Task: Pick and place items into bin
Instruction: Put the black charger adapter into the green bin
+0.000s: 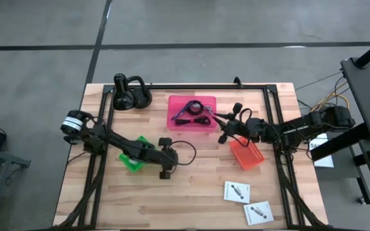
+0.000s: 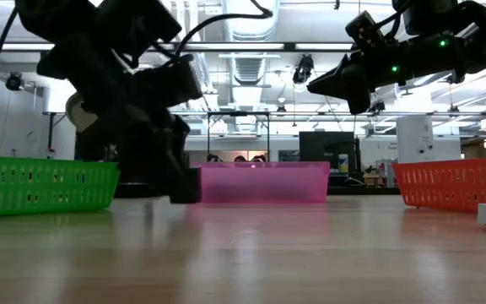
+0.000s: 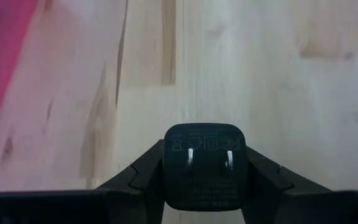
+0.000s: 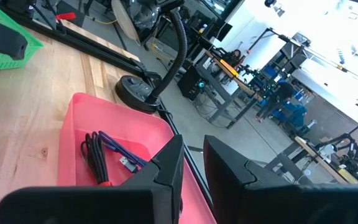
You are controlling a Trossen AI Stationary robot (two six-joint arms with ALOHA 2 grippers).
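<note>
The left gripper (image 1: pixel 164 172) sits low on the wooden table (image 1: pixel 191 192), its fingers pinching a small dark cube (image 3: pixel 204 165) — a plug-like block with two metal prongs showing on its face in the left wrist view. Just behind that gripper, along its own arm, lies the green bin (image 1: pixel 135 156). The pink bin (image 1: pixel 191 113) is ahead of it and off to one side, near but not touching.

The right gripper (image 1: pixel 223 136) hangs above the table at the near corner of the pink bin, fingers pressed nearly together and holding nothing that shows. Directly below and ahead of it in its wrist view, a black coiled cable (image 4: pixel 94 157) and a purple cable (image 4: pixel 122 151) already lie inside the pink bin. The orange bin (image 1: pixel 246 154) rests just beside this gripper, under its arm.

Farther out, toward the table's front edge and well apart from both grippers, two flat white packets (image 1: pixel 236 192) are not yet binned.

By my reading the job is partway done — cables in, cube in hand, packets left.
</note>
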